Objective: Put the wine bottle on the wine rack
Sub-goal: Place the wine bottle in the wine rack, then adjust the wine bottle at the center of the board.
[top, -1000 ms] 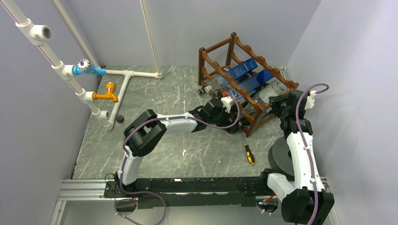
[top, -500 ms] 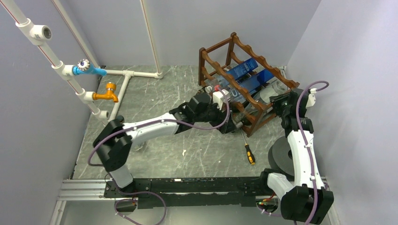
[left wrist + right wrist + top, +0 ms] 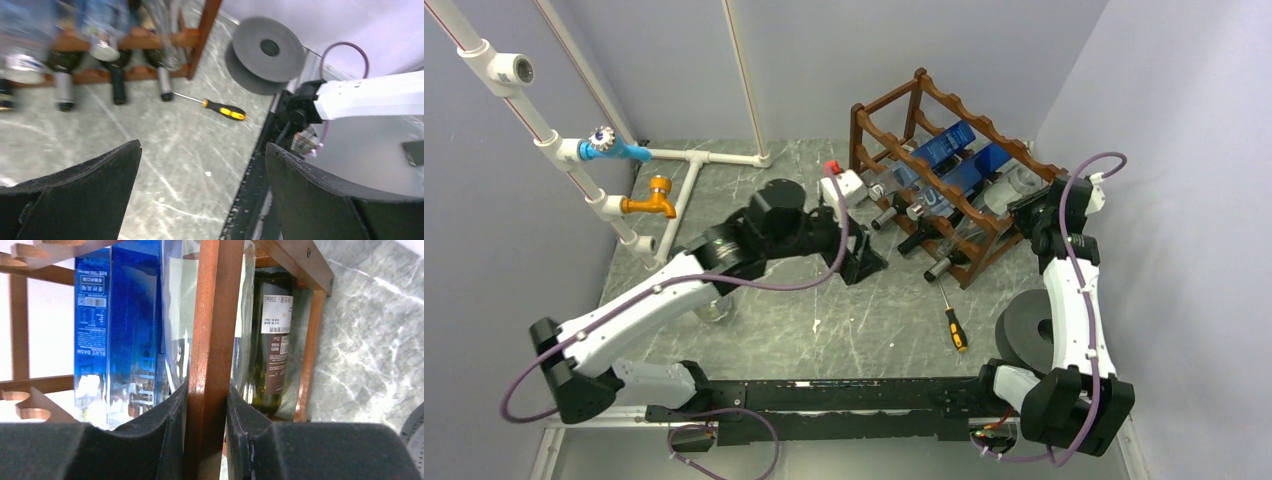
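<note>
The dark reddish-brown wine rack (image 3: pixel 944 110) stands at the back right with several bottles lying in it. A dark wine bottle (image 3: pixel 952 260) rests on the lowest tier at the front, and its neck (image 3: pixel 162 82) pokes out toward the floor. My left gripper (image 3: pixel 866 268) hangs open and empty above the floor (image 3: pixel 202 150), a hand's width left of the rack. My right gripper (image 3: pixel 206 410) is shut on the level top crossbar at the rack's right end (image 3: pixel 1029 212). Behind the crossbar lie a blue bottle (image 3: pixel 125 330) and a dark green labelled bottle (image 3: pixel 272 340).
A yellow-and-black screwdriver (image 3: pixel 955 328) lies on the floor in front of the rack. A grey spool (image 3: pixel 1029 330) sits by the right arm's base. White pipes with a blue tap (image 3: pixel 614 148) and an orange tap (image 3: pixel 652 198) stand at the left. Walls close in on three sides.
My left arm has pulled back to the left, away from the rack's lower tier, with its jaws open. The right gripper has stayed clamped on the rack crossbar.
</note>
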Motion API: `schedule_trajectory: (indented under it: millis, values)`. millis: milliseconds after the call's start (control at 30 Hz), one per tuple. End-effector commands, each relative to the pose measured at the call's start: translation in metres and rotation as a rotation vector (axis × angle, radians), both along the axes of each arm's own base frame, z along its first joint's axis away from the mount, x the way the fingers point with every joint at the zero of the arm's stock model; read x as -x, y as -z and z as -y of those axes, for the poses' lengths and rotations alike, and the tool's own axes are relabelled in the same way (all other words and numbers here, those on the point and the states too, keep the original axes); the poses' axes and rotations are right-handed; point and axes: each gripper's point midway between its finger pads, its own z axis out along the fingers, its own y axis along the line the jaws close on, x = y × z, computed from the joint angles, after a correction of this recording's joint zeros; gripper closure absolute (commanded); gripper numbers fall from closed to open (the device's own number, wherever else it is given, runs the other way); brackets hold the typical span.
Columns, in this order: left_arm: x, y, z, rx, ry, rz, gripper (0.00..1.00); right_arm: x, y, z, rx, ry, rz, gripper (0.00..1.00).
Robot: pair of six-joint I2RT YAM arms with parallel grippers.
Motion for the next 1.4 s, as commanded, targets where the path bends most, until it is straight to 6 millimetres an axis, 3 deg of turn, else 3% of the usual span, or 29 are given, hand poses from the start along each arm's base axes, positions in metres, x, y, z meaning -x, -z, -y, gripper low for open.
schedule_trajectory:
  millis: [0,233,533,667,733,867,1033,1233,1367]
  values:
    - [-0.015,-0.050,-0.055,-0.061,-0.154,0.200,0.00,-0.025,-0.024,0.029,0.238,-0.026,0.037,1.00]
    - [-0.029,-0.064,-0.104,-0.082,-0.325,0.378,0.01,-0.031,-0.019,0.055,0.399,-0.035,-0.094,1.00]
    - [-0.033,-0.062,-0.143,-0.114,-0.450,0.472,0.01,-0.035,-0.035,0.074,0.509,-0.013,-0.143,1.00]
    - [-0.033,-0.066,-0.151,-0.102,-0.481,0.481,0.00,-0.035,-0.044,0.077,0.554,-0.029,-0.147,1.00]
    - [-0.032,-0.066,-0.151,-0.089,-0.480,0.489,0.00,-0.033,-0.050,0.079,0.574,-0.027,-0.151,0.91]
    - [-0.030,-0.066,-0.150,-0.087,-0.473,0.478,0.00,-0.032,-0.063,0.076,0.583,-0.037,-0.122,0.61]
    - [-0.031,-0.064,-0.149,-0.093,-0.473,0.471,0.00,-0.028,-0.084,0.070,0.590,-0.044,-0.073,0.34]
    - [-0.031,-0.063,-0.149,-0.088,-0.477,0.469,0.00,-0.025,-0.113,0.048,0.609,-0.077,0.005,0.22]
    - [-0.033,-0.061,-0.149,-0.094,-0.483,0.467,0.00,-0.024,-0.146,0.005,0.644,-0.144,0.113,0.20]
